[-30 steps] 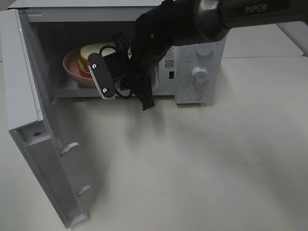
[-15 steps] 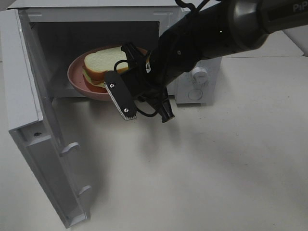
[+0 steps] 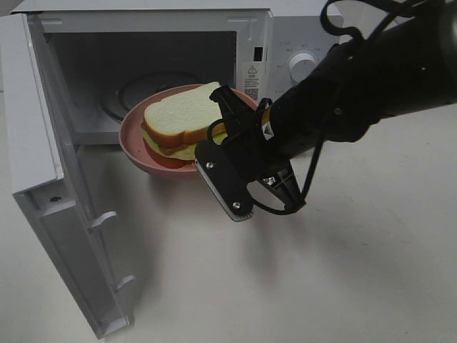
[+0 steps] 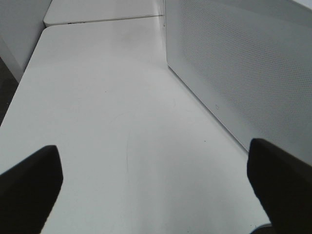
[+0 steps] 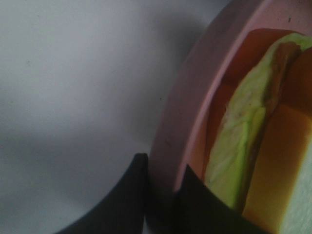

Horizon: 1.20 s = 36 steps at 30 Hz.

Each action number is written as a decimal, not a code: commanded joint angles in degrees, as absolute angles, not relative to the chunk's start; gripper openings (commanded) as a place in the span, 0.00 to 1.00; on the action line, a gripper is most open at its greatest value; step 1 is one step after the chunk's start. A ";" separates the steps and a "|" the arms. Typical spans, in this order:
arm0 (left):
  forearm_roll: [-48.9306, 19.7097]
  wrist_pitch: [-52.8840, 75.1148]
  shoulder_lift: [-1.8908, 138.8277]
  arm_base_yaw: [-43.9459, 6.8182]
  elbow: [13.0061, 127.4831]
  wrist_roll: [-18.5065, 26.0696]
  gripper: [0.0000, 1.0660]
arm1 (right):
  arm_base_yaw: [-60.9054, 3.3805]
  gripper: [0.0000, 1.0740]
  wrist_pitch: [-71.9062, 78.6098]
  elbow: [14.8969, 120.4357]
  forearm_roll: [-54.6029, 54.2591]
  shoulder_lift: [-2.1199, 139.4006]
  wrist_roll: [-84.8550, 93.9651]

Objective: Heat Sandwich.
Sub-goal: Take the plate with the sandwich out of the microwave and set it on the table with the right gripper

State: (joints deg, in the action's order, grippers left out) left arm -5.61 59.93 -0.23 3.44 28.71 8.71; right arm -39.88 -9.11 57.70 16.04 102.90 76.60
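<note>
- Sandwich [image 3: 182, 125] lies on a round pink plate [image 3: 143, 153], white bread on top with orange-brown crust and pale green filling showing at the edge.
- Plate sits at the mouth of the open microwave [image 3: 250, 32], partly out past the front of the cavity and over the white bench [image 3: 343, 271].
- Right pincer [image 5: 161, 195] is nearly closed, pinching the plate's rim between its two dark fingers; the right wrist view shows the rim clamped there with the green filling just beside it.
- Microwave door [image 3: 43, 179] stands swung wide on the left of the high view.
- Left pincer [image 4: 156, 185] has its fingers spread wide with nothing between them, above bare bench next to the microwave's perforated side wall [image 4: 243, 73].
</note>
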 commanded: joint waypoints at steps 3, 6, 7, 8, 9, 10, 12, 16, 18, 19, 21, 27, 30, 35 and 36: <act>-5.56 59.59 -1.43 3.09 28.48 8.65 0.92 | -40.11 0.00 -5.50 52.77 16.21 97.00 76.95; -5.56 59.59 -1.43 3.09 28.48 8.65 0.92 | -40.11 0.00 -5.16 49.79 16.21 94.08 76.95; -5.56 59.59 -1.43 3.09 28.48 8.65 0.92 | -40.11 0.00 -5.21 48.87 16.21 93.05 76.95; -5.56 59.59 -1.43 3.09 28.48 8.65 0.92 | -40.11 0.00 -5.21 48.19 16.10 92.02 76.95; -5.56 59.59 -1.43 3.09 28.48 8.65 0.92 | -40.11 0.00 -5.33 47.33 15.93 91.04 76.95; -5.56 59.59 -1.43 3.09 28.48 8.65 0.92 | -40.11 0.00 -5.33 47.33 15.93 91.04 76.95; -5.56 59.59 -1.43 3.09 28.48 8.65 0.92 | -40.11 0.00 -5.44 44.92 15.81 87.95 76.78; -5.56 59.59 -1.43 3.09 28.48 8.65 0.92 | -40.11 0.00 -6.65 41.94 15.81 83.94 76.32; -5.56 59.59 -1.43 3.09 28.48 8.65 0.92 | -40.11 0.00 -7.85 39.76 15.81 80.96 76.15; -5.56 59.59 -1.43 3.09 28.48 8.65 0.92 | -40.11 0.00 -7.85 39.76 15.81 80.96 76.15; -5.56 59.59 -1.43 3.09 28.48 8.65 0.92 | -40.11 0.00 -8.71 38.62 15.81 79.18 76.03; -5.56 59.59 -1.43 3.09 28.48 8.65 0.92 | -40.11 0.00 -11.17 36.33 15.81 74.43 74.26; -5.56 59.59 -1.43 3.09 28.48 8.65 0.92 | -40.11 0.00 -13.41 34.49 15.81 70.70 73.51; -5.56 59.59 -1.43 3.09 28.48 8.65 0.92 | -40.11 0.00 -16.50 31.28 15.81 65.43 71.33; -5.56 59.59 -1.43 3.09 28.48 8.65 0.92 | -40.11 0.00 -17.25 30.83 15.81 64.46 71.10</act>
State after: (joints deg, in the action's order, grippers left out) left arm -5.61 59.93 -0.23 3.44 28.71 8.71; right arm -39.88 -17.19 31.63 15.58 67.27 72.65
